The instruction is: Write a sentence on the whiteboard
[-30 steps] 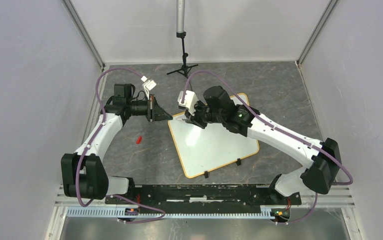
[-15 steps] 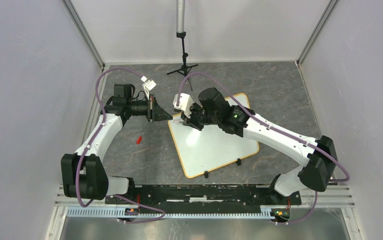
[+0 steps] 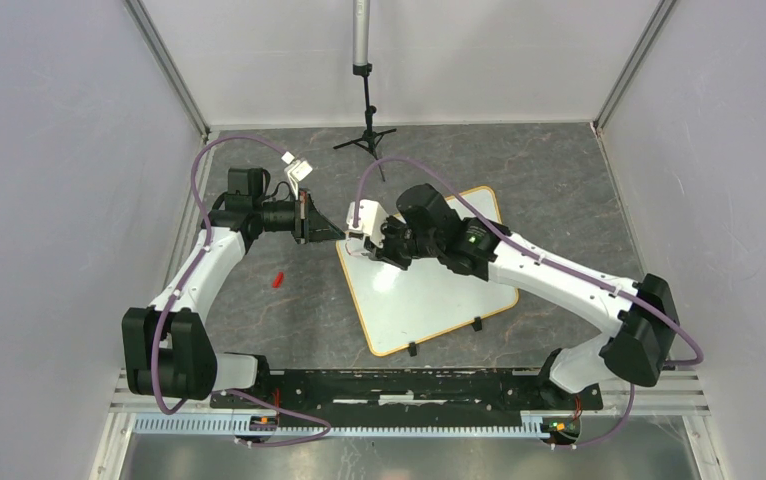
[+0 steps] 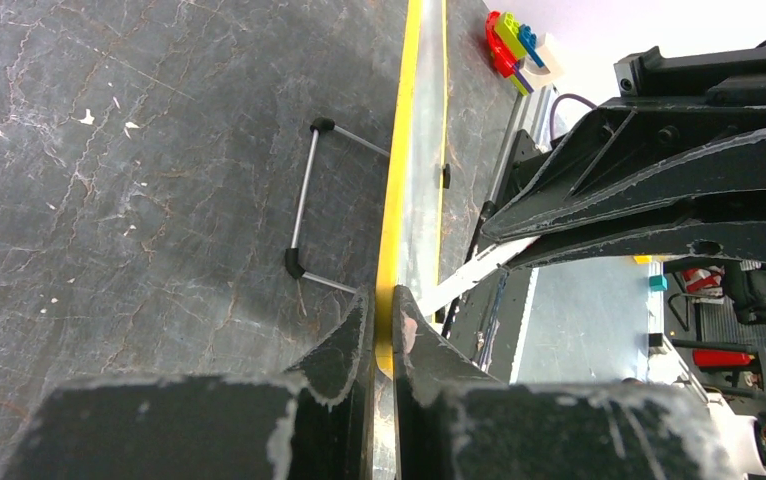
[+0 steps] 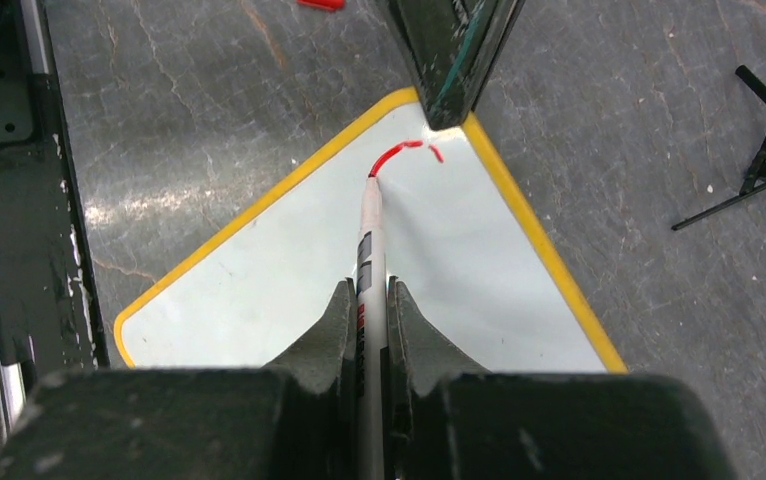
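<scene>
white board with yellow-orange frame: propped up at a slant, middle of grey counter | left end effector: pinches its corner | right end effector: pinches white marker, tip on first red curve | tip: press softly, go slow

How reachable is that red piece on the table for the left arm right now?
Probably not yet: the left gripper is shut on the corner of the whiteboard and would have to let go first. Otherwise the red piece lies in the open beside that arm, nothing over it.
</scene>
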`<act>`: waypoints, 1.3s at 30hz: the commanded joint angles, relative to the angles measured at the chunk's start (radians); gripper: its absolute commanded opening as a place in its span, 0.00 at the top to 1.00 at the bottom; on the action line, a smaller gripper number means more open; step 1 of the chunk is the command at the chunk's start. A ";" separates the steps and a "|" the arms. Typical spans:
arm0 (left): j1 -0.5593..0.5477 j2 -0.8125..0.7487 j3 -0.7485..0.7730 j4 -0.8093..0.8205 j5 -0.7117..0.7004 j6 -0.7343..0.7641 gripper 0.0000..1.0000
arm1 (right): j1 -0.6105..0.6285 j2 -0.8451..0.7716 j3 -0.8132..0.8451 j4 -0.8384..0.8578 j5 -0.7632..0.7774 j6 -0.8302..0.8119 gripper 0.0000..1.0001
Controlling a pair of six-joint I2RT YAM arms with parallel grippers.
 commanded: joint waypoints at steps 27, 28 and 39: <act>0.002 -0.023 -0.006 0.031 0.007 -0.040 0.98 | 0.042 0.022 0.047 -0.071 -0.018 -0.043 1.00; 0.003 -0.023 -0.006 0.030 0.007 -0.038 0.98 | 0.043 0.020 0.053 -0.071 -0.022 -0.040 1.00; 0.003 -0.023 -0.006 0.030 0.007 -0.041 0.98 | 0.022 -0.075 0.023 -0.048 0.043 -0.045 1.00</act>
